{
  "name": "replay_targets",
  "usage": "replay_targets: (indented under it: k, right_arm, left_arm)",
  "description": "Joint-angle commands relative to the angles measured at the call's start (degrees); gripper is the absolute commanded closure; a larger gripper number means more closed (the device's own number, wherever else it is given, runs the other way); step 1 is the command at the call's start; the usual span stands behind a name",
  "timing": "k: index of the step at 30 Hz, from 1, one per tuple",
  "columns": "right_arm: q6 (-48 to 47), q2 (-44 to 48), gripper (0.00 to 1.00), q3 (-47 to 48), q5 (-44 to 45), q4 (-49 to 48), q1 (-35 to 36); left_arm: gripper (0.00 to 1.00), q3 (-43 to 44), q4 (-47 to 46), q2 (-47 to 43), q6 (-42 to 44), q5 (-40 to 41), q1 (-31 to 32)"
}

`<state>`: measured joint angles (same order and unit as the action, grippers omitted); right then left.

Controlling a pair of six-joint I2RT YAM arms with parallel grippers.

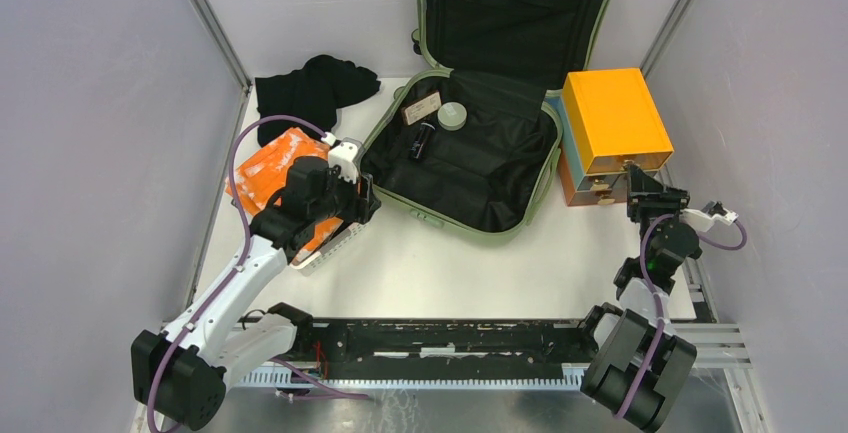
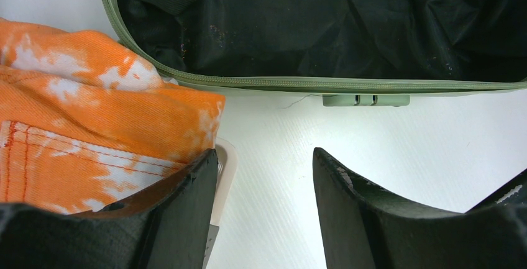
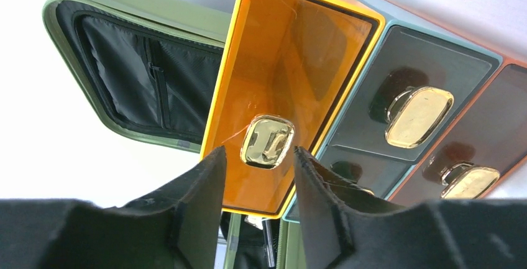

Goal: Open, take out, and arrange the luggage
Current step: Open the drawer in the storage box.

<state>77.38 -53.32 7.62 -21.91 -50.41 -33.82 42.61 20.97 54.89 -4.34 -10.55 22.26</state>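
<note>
- We see the luggage (image 1: 480, 168) at the far middle of the table (image 1: 480, 273). It lies open, its base flat and its lid standing up against the far wall.
- Black lining covers both halves. In the base lie 3 small things, all toward its far left: a round grey-green tin (image 1: 452, 115), a tan card (image 1: 421, 109) and a black tube (image 1: 421, 140).
- The left pincer (image 2: 264, 157) hangs well above the table just near of the luggage's near-left rim. It stands well open and holds nothing, with only bare table between its fingers.
- Just ahead of it in the left wrist view, a small sage-green latch (image 2: 366, 100) sits on the luggage's rim.
- An orange and white cloth (image 2: 81, 126) is piled in a white basket (image 1: 330, 248) left of the luggage. The pincer's left finger lies right against this cloth.
- A black cloth (image 1: 312, 88) lies far left, beyond the basket.
- Right of the luggage, touching or nearly touching its base, stands a stack of drawers (image 1: 612, 118), orange on top with light blue under it.
- The right pincer (image 3: 259, 152) is at the near face of the orange drawer (image 3: 292, 64), with 1 finger on each side of its gold knob (image 3: 267, 140).
- The gap there is narrow. We cannot tell whether the fingers already press the knob or only flank it.
</note>
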Motion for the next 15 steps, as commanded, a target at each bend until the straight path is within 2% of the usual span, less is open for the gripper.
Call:
replay_targets:
  k: [1, 6, 15]
  right_arm:
    - [0.76, -0.71, 0.46, 0.08, 0.48, -5.94, -0.17]
    - [2.31, -2.98, 0.45, -0.48, 0.42, -11.14, -0.15]
    - [3.58, -6.92, 0.5, -1.64, 0.54, -16.4, 0.3]
  left_arm:
    - [0.36, 1.16, -1.51, -0.63, 1.79, 0.69, 0.2]
    - [0.36, 1.19, -1.45, -0.56, 1.87, 0.81, 0.22]
    - [0.36, 1.3, -1.32, -0.4, 1.92, 1.13, 0.09]
